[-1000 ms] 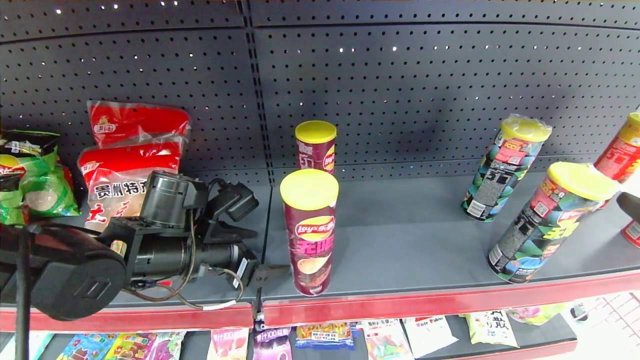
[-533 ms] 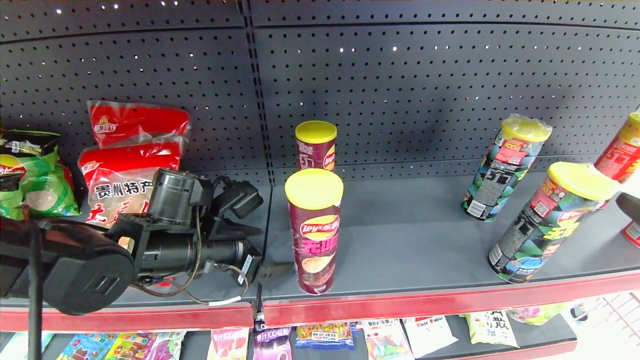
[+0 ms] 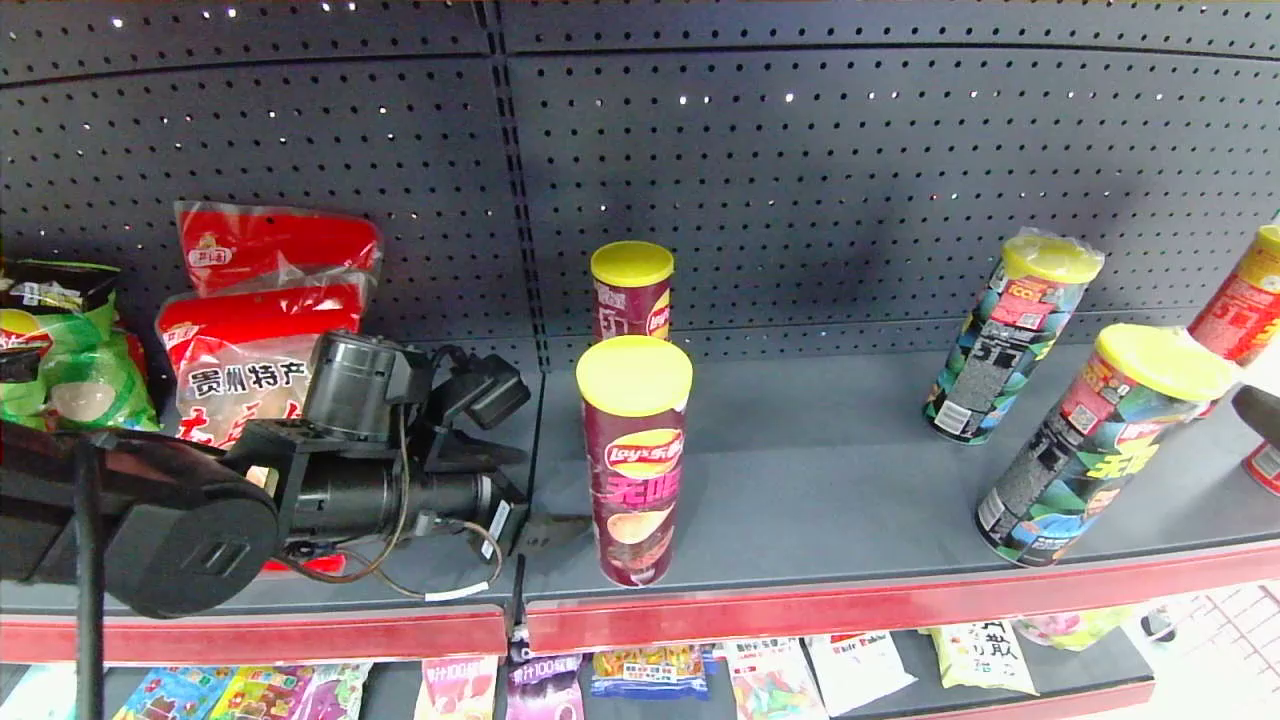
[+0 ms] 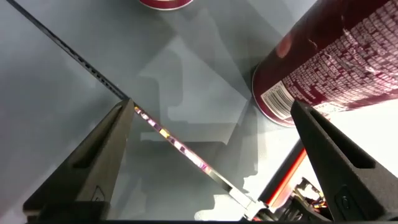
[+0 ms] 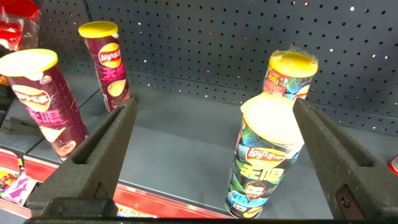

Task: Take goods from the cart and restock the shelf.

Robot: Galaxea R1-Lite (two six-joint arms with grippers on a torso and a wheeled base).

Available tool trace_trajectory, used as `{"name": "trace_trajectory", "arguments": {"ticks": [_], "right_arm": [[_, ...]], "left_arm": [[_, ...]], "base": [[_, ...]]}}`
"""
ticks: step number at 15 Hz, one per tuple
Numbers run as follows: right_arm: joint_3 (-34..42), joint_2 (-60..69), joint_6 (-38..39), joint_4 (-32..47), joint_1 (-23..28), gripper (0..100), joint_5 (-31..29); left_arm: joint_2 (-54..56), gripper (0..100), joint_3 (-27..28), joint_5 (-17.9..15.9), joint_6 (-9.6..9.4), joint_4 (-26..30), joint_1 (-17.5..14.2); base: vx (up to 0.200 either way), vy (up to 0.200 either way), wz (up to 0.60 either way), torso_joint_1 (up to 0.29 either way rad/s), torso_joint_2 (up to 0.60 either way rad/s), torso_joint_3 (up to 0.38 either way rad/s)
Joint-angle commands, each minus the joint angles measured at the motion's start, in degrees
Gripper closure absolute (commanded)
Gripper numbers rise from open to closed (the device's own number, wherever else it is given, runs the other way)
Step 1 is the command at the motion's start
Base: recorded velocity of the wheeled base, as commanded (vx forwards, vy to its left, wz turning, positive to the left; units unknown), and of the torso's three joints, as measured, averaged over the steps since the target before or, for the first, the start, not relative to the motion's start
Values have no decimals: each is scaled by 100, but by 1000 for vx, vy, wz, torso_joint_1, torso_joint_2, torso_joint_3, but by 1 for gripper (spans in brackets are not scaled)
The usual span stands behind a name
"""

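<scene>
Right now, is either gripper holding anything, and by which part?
Nothing is held: left gripper and right gripper are open, the front purple can beside the left.

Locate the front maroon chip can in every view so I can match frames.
Head view: front maroon can stands upright at centre, at the shelf's front edge.
Left wrist view: its lower body and base, close beside one finger of the open left end effector.
Right wrist view: the nearer of the two maroon cans, at the shelf's front edge.
Shared landmark: rear maroon can, standing behind it in all three.
</scene>
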State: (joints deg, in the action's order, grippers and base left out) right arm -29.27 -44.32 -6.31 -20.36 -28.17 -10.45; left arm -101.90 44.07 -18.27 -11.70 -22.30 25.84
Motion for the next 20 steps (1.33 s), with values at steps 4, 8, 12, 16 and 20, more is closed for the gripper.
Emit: {"name": "trace_trajectory", "arguments": {"ticks": [4, 8, 12, 16, 20], "right_arm": [[18, 3, -1, 6, -4, 0, -10], [361, 143, 113, 164, -4, 0, -1], [528, 908, 218, 1623, -4, 0, 34], [615, 1620, 236, 2440, 286, 0, -63], [1196, 2200, 201, 2484, 1648, 0, -63]], "left_arm": [[39, 0, -30, 34, 19, -3, -36], [1340, 0, -469, 140, 37, 68, -730], [3906, 0, -478, 447, 37, 2441, -1899], [6490, 0, -1419, 1344, 458, 3680, -2356], [8151, 0, -2438, 1880, 845, 3715, -2356]], "base": [[0, 0, 0, 0, 0, 0], [0, 0, 0, 0, 0, 0], [0, 0, 0, 0, 0, 0], [0, 0, 0, 0, 0, 0], [0, 0, 0, 0, 0, 0]]}}
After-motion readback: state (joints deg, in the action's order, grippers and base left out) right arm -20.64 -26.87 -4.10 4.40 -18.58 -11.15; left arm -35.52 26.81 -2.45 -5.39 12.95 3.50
